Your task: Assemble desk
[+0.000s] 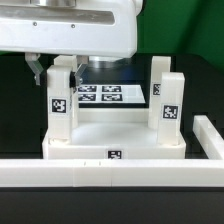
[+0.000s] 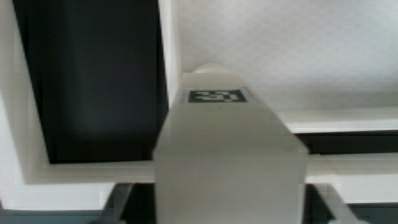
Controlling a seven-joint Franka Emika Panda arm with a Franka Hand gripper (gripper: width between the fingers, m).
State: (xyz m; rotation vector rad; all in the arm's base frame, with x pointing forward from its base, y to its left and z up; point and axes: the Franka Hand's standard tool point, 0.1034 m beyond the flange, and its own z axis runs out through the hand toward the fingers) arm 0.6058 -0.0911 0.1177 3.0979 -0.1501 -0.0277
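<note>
Panel: flat on the table, a gap away from the rail, marker board behind it.
Legs: four seen standing in corner sockets: two at the exterior view's right, two at its left. Fourth partly hidden behind the nearer left one.
My claw: over the nearer left leg, fingers either side of it. They are pinching it now.

exterior: low, level, close on desk | wrist: downward, closer | shared: leg
</note>
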